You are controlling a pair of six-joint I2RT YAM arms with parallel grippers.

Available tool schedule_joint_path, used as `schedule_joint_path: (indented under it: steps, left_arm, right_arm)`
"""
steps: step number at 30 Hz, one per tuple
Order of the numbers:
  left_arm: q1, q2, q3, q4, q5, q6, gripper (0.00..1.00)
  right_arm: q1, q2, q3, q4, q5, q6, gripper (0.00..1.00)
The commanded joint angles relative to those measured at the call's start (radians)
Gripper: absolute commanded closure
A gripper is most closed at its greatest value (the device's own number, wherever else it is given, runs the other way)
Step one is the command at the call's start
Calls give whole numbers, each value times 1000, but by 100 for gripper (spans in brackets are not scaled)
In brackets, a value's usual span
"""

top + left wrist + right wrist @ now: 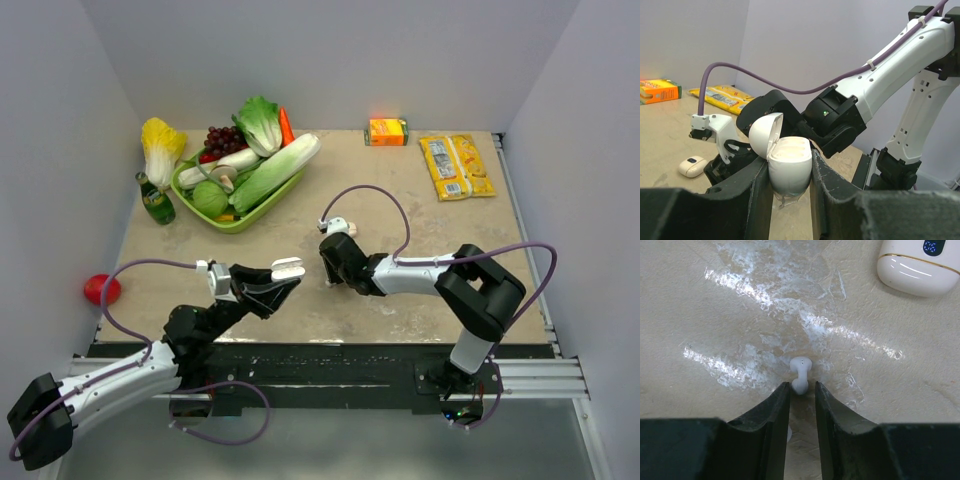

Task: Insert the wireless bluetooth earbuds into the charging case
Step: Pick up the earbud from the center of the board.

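— Where is the charging case (786,176)?
— Pinched between the fingers of the left gripper (788,162), lid hinged open, held above the near left part of the table (400,180).
— And the earbud (801,374)?
— Lying on the table near the middle, its stem between the tips of the right gripper (802,389). Those jaws stand slightly apart, with a sliver of gap beside the stem.
— Anything close by?
— A white device with a blue display (920,267), just beyond it on the far side.

Cream-white charging case (788,167) sits upright, lid open; tiny white earbud (800,374) lies on the table (715,300)
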Motion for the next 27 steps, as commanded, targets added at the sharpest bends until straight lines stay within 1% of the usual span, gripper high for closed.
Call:
schedule_joint_path:
  steps: [1, 7, 11, 23, 27]
  left_arm:
    - [-6, 4, -51, 59, -7, 5, 100]
    - [-7, 6, -51, 62, -7, 2, 100]
    - [-7, 0, -51, 62, -8, 2, 100]
    - [-9, 0, -51, 62, -7, -2, 100]
    - [-9, 0, -51, 59, -7, 0, 100]
  right_arm:
    - [-3, -43, -3, 16, 28, 3, 69]
    - [-3, -29, 23, 10, 27, -6, 61]
    - [-3, -20, 37, 4, 35, -12, 60]
    - [-8, 6, 70, 4, 35, -28, 72]
    - [-11, 19, 70, 4, 32, -26, 73]
